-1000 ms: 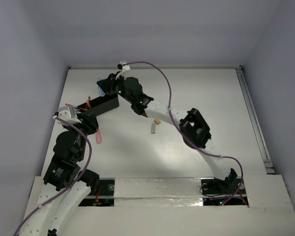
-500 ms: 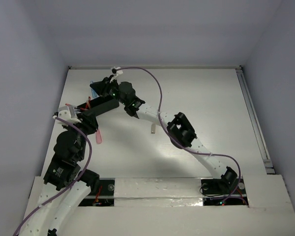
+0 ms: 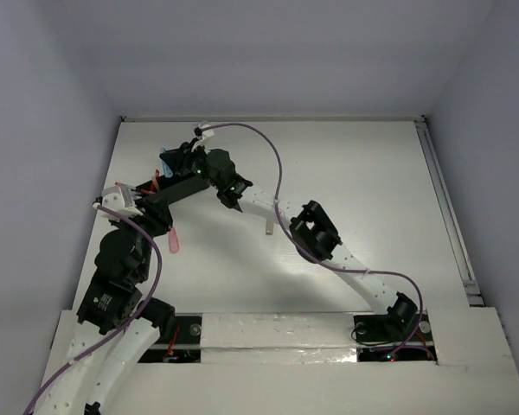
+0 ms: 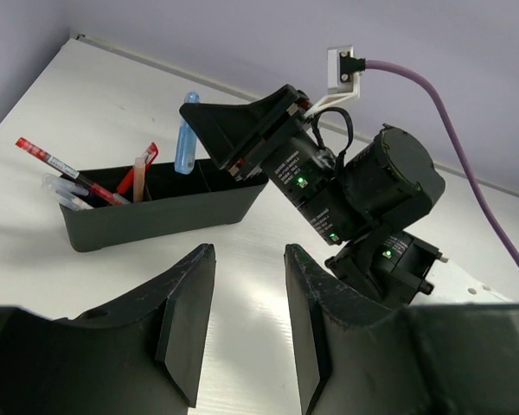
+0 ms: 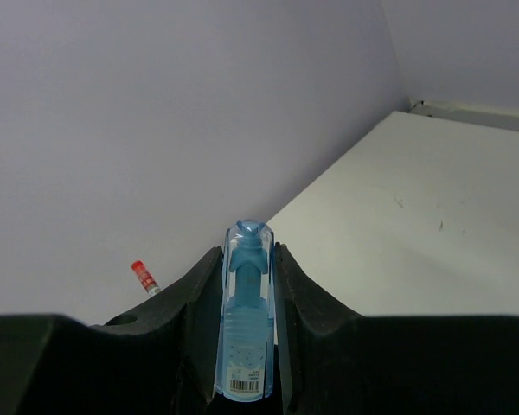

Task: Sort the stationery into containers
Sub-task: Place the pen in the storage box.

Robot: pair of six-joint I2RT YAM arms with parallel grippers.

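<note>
White table [image 3: 372, 173] takes up most of the overhead view, with both arms reaching to its far left corner. Next in size is the long black box [image 4: 156, 212], divided into compartments and lying near the left edge.

The left gripper [image 4: 248, 255] hovers just short of the box with its jaws spread and nothing between them. The right gripper [image 5: 247, 255] hangs above the far side of the box, fingers pressed against a blue capsule [image 5: 246, 328] held upright between them. From the left wrist the capsule's lower end sits at the box's far rim, near a divider; I cannot tell whether it is over a compartment or just behind the wall.

One end compartment already holds a red pen [image 4: 60, 164], a clear pen [image 4: 65, 192] and a red-capped one, all leaning against the walls. A pink piece [image 3: 173, 243] lies on the table near the left arm, and a small beige block [image 3: 267, 227] lies beside the right forearm, well apart from the box.

The step in hand looks like placing the blue capsule. The next move probably calls for centring it over an open compartment, lowering it below the rim and only then parting the fingers, so that it does not tip off the wall; the pink piece and the block are left to sort
</note>
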